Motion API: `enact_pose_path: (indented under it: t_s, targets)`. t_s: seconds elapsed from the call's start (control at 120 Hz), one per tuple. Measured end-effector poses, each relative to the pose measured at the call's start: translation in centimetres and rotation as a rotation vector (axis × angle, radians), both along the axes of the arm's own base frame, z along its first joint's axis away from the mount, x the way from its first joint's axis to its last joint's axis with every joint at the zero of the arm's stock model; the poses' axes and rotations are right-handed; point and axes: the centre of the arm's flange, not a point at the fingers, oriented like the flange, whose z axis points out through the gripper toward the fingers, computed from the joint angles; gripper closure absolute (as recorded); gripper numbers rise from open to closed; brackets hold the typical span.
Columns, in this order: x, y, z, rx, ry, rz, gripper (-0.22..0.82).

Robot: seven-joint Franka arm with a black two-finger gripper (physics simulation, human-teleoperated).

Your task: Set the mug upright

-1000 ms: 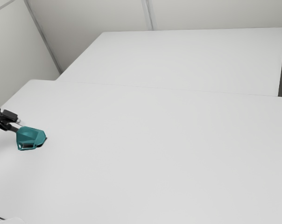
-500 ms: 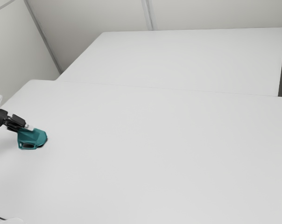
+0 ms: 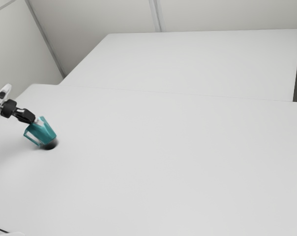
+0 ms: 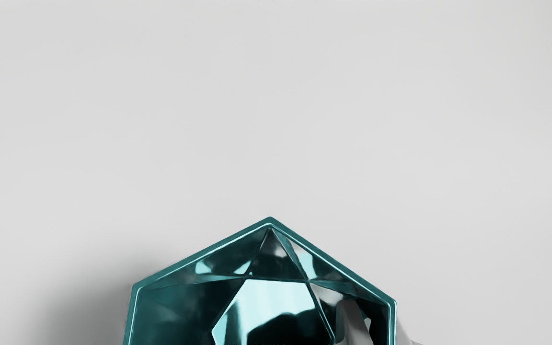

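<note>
Leaning at the exterior view's left, the teal mug [image 3: 42, 132] looks hard, slick and probably light; the fingers [image 4: 352, 326] pinch its wall by the rim, a sensible hold, above the pale counter [image 3: 163, 167].

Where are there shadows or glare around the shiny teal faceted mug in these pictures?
Exterior view: a dark shadow at the lower end of the tilted, shiny teal faceted mug, on the smooth white tabletop; wrist view: a soft grey shadow beside the mug, pale glare inside it.
</note>
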Motion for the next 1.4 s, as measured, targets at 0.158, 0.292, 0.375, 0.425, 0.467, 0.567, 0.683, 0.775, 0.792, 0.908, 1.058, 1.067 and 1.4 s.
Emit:
enact_pose_path:
  t_s: [0.158,0.292,0.375,0.425,0.467,0.567,0.683,0.775,0.792,0.908,1.058,1.067,1.4]
  targets:
    - [1.5,-5.8,2.8,0.067,0.016,-0.053,0.78]
    - [3.6,-12.4,5.5,0.241,0.062,-0.131,0.78]
    - [4.0,-16.5,6.6,0.375,0.097,-0.159,0.78]
    - [3.8,-18.3,6.8,0.449,0.113,-0.154,0.79]
    - [3.7,-19.5,7.0,0.51,0.122,-0.145,0.79]
    - [3.0,-22.7,7.6,0.63,0.131,-0.108,0.79]
    - [2.5,-25.2,7.7,0.714,0.135,-0.028,0.79]
    - [2.5,-27.1,7.2,0.734,0.142,0.049,0.79]
    - [2.5,-27.4,7.1,0.735,0.142,0.063,0.79]
    - [2.7,-29.8,6.7,0.728,0.156,0.157,0.79]
    - [2.8,-32.9,5.8,0.709,0.189,0.259,0.79]
    - [2.7,-33.1,5.8,0.707,0.192,0.264,0.79]
    - [2.2,-40.1,4.0,0.657,0.281,0.433,0.79]
